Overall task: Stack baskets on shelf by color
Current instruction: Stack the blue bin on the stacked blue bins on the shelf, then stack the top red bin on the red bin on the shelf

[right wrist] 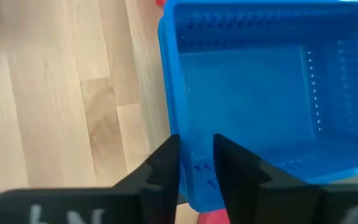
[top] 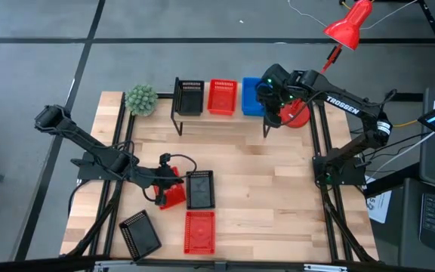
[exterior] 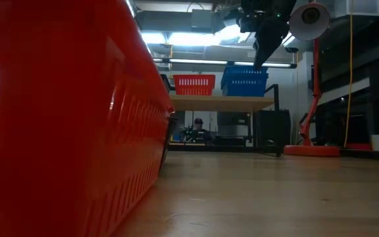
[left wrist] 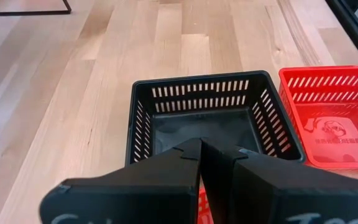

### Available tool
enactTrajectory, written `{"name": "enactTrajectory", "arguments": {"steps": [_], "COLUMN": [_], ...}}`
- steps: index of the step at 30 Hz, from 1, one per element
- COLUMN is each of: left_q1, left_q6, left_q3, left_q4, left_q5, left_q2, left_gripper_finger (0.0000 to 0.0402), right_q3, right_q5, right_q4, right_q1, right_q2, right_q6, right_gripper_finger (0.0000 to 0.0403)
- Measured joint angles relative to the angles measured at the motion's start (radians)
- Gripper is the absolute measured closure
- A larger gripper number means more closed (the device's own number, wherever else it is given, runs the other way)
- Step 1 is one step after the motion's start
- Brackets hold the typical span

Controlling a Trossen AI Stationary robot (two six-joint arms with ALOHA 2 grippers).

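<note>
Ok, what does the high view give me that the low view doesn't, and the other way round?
Only the high view shows the left gripper by a red basket, plus the black basket, another red basket and a tilted black one on the table. Only the low view shows the blue baskets are stacked, and a person behind. Both show the shelf and the right gripper over the blue baskets.

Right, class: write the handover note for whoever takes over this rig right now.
Left gripper: shut above a red basket on the table, beside a black basket.
Right gripper: opening at the blue stack on the shelf.
Done: blue stacked; shelf black and shelf red placed.
Left: also a second red and a second black on the table.
</note>
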Motion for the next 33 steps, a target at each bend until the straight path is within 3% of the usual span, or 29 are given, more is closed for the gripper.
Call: {"name": "enactTrajectory", "arguments": {"steps": [9, 13, 21, 27, 33], "left_q1": [0.0, 0.0, -0.001, -0.001, -0.001], "left_q6": [0.0, -0.001, 0.0, 0.0, 0.002], "left_q3": [0.0, 0.0, 0.0, 0.0, 0.0], "left_q4": [0.0, 0.0, 0.0, 0.0, -0.001], "left_q5": [0.0, 0.0, 0.0, 0.0, 0.0], "left_q2": [0.0, 0.0, 0.0, 0.0, 0.0], "left_gripper_finger": [0.0401, 0.0401, 0.0401, 0.0401, 0.0401], "right_q3": [0.067, 0.152, 0.206, 0.179, 0.069], "right_q5": [-0.001, -0.004, -0.22, -0.186, -0.092], "right_q4": [-0.017, -0.022, -0.223, -0.266, -0.101], "right_q1": [0.042, 0.089, 0.236, 0.424, 0.626], "right_q2": [-0.002, -0.003, -0.005, -0.005, -0.004], "right_q6": [0.077, 0.228, 0.5, 0.688, 0.875], "right_gripper_finger": [0.0282, 0.0281, 0.0281, 0.0281, 0.0281]}}
